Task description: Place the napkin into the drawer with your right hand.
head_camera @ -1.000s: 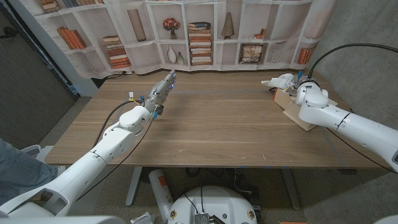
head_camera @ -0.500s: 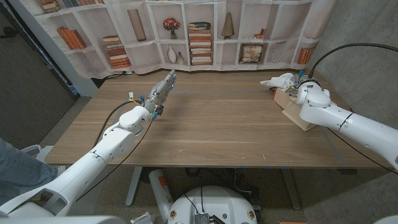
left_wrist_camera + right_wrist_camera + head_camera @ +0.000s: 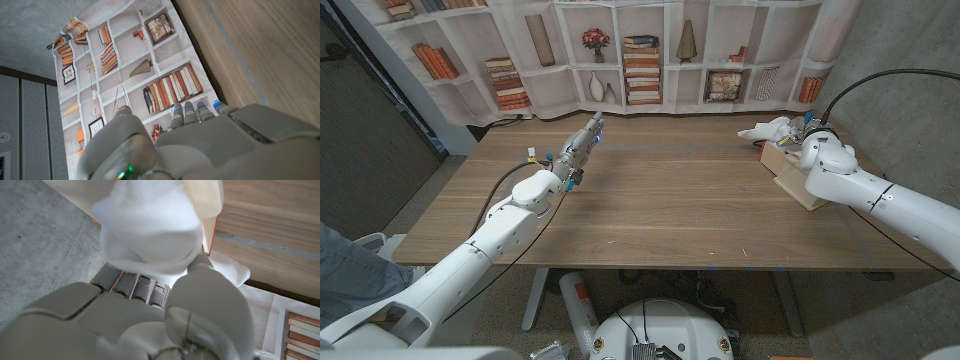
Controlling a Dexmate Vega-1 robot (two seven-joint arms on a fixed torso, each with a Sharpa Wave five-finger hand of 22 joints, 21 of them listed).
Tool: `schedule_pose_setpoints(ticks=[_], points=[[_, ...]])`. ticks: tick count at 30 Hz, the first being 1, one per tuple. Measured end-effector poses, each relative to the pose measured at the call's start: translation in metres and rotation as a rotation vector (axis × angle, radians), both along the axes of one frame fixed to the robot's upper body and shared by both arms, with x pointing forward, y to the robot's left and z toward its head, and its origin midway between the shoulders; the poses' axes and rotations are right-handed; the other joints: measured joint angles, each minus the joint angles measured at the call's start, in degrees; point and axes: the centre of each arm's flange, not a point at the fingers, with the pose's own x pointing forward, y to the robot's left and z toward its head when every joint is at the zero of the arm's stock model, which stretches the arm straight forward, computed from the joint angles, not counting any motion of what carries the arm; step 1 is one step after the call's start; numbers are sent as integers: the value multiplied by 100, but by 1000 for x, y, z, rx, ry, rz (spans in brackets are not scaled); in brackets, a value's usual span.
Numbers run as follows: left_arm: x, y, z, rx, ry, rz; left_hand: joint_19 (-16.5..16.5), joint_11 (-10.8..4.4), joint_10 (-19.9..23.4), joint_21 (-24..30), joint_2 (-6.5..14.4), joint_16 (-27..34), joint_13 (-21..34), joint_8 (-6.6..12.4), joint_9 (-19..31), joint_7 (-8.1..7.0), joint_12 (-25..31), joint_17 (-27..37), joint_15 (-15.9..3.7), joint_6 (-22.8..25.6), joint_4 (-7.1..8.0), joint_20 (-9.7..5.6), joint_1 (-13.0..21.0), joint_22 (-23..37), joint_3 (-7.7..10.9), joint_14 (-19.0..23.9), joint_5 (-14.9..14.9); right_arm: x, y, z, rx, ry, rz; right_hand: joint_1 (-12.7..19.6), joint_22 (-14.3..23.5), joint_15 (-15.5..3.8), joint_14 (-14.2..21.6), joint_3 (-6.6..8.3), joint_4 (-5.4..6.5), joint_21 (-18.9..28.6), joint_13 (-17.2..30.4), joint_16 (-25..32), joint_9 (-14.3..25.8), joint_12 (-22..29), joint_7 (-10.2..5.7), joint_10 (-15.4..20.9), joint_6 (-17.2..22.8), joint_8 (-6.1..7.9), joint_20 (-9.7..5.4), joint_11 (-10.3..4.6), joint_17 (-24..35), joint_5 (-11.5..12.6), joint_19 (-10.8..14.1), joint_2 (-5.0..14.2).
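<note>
**Inspector:** Starting from the near edge of the desk [image 3: 650, 215], what do you record first?

**Assistant:** Both arms come in from the bottom corners. At the desk's left part, the left hand [image 3: 578, 148] is stretched out over the wood toward the far edge, fingers [image 3: 194, 111] straight and side by side, nothing in them. From the left wrist they reach toward the backdrop.

**Inspector:** And the right side?

**Assistant:** The right hand [image 3: 804, 135] is at the desk's far right corner, over the drawer [image 3: 798, 180] — a pale wooden box lying on the desk near its right edge. The forearm crosses part of that box.

**Inspector:** Location of the napkin?

**Assistant:** The napkin [image 3: 767, 129] is white and crumpled, held in the right hand. In the head view it juts out from the hand toward the desk's middle, above the drawer's far end. In the right wrist view the cloth [image 3: 150, 227] bunches up right against the fingers [image 3: 131, 284], which are closed on it, with light wood and a red edge just behind.

**Inspector:** Is the napkin inside the drawer?

**Assistant:** Cannot tell — the hand and cloth hide the opening.

**Inspector:** Beyond the desk?

**Assistant:** A printed bookshelf backdrop [image 3: 640, 55] hangs along the far edge, showing books, vases and frames.
</note>
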Motion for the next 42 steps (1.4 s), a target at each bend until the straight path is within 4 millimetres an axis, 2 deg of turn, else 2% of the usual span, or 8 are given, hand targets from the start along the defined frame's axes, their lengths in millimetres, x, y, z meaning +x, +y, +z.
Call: schedule_pose_setpoints(ticks=[5, 10, 16, 25, 27, 32, 36, 42], points=[[1, -1, 1, 2, 1, -1, 0, 0, 0, 0, 23, 0, 0, 0, 0, 0, 0, 0, 0, 0, 0, 0, 22, 0, 0, 0, 0, -2, 0, 1, 6, -12, 4, -31, 0, 0, 0, -36, -11, 0, 0, 0, -6, 0, -7, -42, -88, 0, 34, -19, -29, 22, -35, -31], [2, -2, 2, 5, 3, -3, 0, 0, 0, 0, 23, 0, 0, 0, -1, 0, 0, 0, 0, 0, 0, 0, 22, 0, 0, 0, 0, -4, -1, 1, 10, -21, 7, -93, 1, 33, -30, -60, -7, -44, 0, 0, -6, 0, -172, -72, -303, 0, 94, 10, -28, 63, -33, -93], [4, -2, 3, 8, 5, -3, 0, 0, 0, 0, 22, 0, 0, 0, -1, 0, 0, 0, 0, 0, 0, 0, 23, 0, 0, 0, 0, -6, -2, 2, 13, -26, 7, -128, 1, 112, -92, -94, -1, -102, -19, 0, -33, 0, -108, -226, -537, -27, 174, -22, -28, 107, -113, -128], [7, -3, 2, 9, 10, -7, 0, 0, 0, 0, 22, 0, 0, 0, -1, 0, 0, 0, 0, 0, 0, 0, 23, 0, 0, 0, 0, -11, -1, 5, 16, -43, 11, -152, 1, 142, -123, -119, 24, -123, -18, 0, -32, 0, -108, -265, -536, 0, 194, 0, -28, 128, -133, -150], [7, -3, 2, 9, 11, -7, 0, 0, 0, 0, 33, 0, 0, 0, -1, 0, 0, 0, 0, 0, 0, 0, 33, 0, 0, 0, 0, -13, 0, 6, 17, -50, 17, -170, 1, 142, -123, -118, 24, -144, -18, 0, -52, 39, -107, -265, -535, 52, 194, 0, -27, 128, -133, -131], [8, -2, 2, 9, 13, -8, 0, 0, 0, 0, 45, 0, 0, 0, -1, 0, 0, 0, 0, 0, 0, 0, 45, 0, 0, 0, 0, -16, 2, 9, 24, -61, 26, -182, 1, 173, -155, -118, 24, -166, -18, 0, -59, 45, -139, -239, -441, 89, 235, -19, -27, 151, -174, -120], [8, -3, 1, 8, 14, -8, 0, 0, 0, 0, 45, 0, 0, 0, -2, 0, 0, 0, 0, 0, 0, 0, 45, 0, 0, 0, 0, -19, 4, 11, 25, -75, 40, -184, 1, 173, -155, -118, 24, -166, -18, 0, -59, 89, -95, -221, -372, 111, 235, -1, -21, 151, -174, -117], [9, -3, 1, 7, 15, -9, 0, 0, 0, 0, 45, 0, 0, 0, -2, 0, 0, 0, 0, 0, 0, 0, 45, 0, 0, 0, 0, -23, 7, 14, 27, -98, 61, -219, 1, 232, -89, -141, 46, -188, -18, 20, -59, 133, -147, -128, -199, 177, 235, -31, -27, 151, -174, -82]])
